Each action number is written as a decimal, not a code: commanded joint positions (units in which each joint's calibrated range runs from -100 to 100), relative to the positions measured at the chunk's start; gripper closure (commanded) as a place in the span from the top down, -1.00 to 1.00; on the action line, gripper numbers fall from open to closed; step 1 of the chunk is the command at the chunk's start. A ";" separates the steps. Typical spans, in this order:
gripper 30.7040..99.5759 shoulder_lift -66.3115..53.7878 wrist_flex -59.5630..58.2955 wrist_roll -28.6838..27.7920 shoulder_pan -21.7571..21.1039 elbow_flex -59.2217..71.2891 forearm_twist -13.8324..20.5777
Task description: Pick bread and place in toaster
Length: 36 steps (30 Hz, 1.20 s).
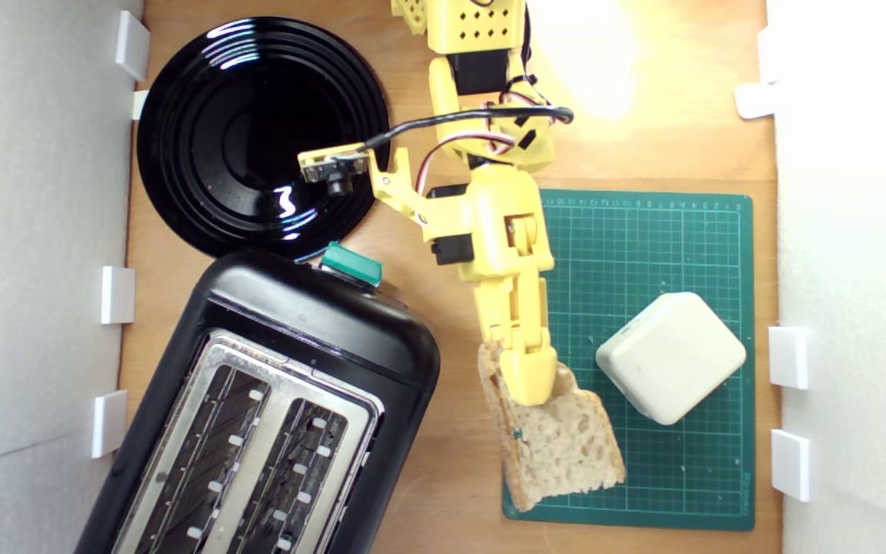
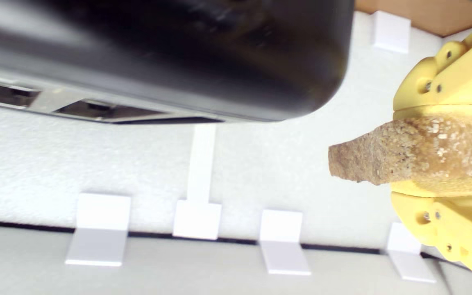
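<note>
1. Gripper, yellow, closed on the bread: in the wrist view, one finger pressed on one face of the slice, the other on the opposite face, crusty edge sticking out past both tips.
2. Same hold from the exterior view: gripper clamped over the upper corner of the bread, jaws narrowed to the slice's thickness, pale holey crumb facing the camera, brown crust along the exterior view's left edge.
3. Bread spread over the lower left corner of the green cutting mat in the exterior view, overhanging onto the wooden table; whether lifted or resting, cannot tell.
4. Just to the exterior view's right of the bread, apart from it: cream rounded square block, sitting on the mat.
5. To the exterior view's left of the bread, apart from it: black toaster, silver top, two open slots, green lever knob at its upper end; in the wrist view, black toaster body close to the camera.
6. Farther up in the exterior view: round black plate, touching or just behind the toaster's upper end.
7. Around the table: white walls with white brackets.
</note>
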 commanded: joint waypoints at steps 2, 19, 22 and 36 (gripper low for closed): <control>-0.11 -10.68 5.00 0.33 4.14 -1.52 0.77; -0.11 -31.98 18.56 8.34 8.57 -2.52 0.86; -0.11 -33.72 23.17 11.48 8.73 -3.61 0.77; -0.11 -28.73 64.81 32.04 14.61 -35.47 -0.14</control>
